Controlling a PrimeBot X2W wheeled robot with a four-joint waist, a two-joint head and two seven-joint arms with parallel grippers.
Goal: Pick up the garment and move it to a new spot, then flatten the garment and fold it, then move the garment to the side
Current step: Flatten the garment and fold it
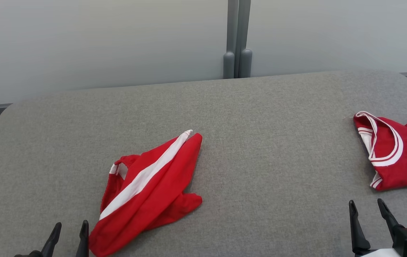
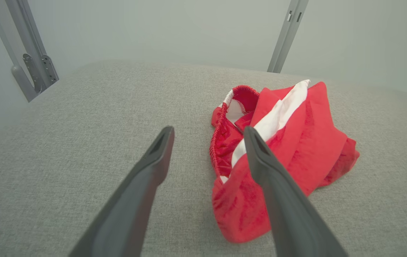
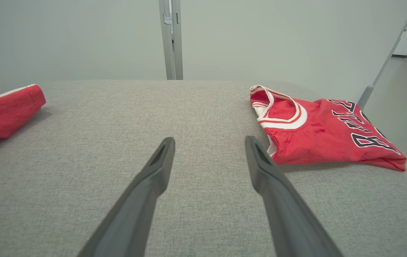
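Wide bare bench (image 1: 267,142) separates the crumpled shorts (image 1: 150,192) near left from the jersey (image 1: 400,164) at right, with a post (image 1: 237,39) beyond the far edge.

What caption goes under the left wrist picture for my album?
Open left gripper beside the crumpled red-and-white garment on the grey table.

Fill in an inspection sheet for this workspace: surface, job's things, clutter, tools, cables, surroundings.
Surface: grey fabric-covered table, flat, no stains seen.
Job's things: red shorts with a white stripe, crumpled, left of centre, not held.
Clutter: red jersey, folded, at the table's right side.
Tools: left tool open, close by the shorts' near end; right tool open, near the jersey, holding nothing.
Cables: nothing seen.
Surroundings: pale wall panels and a grey post behind the table.
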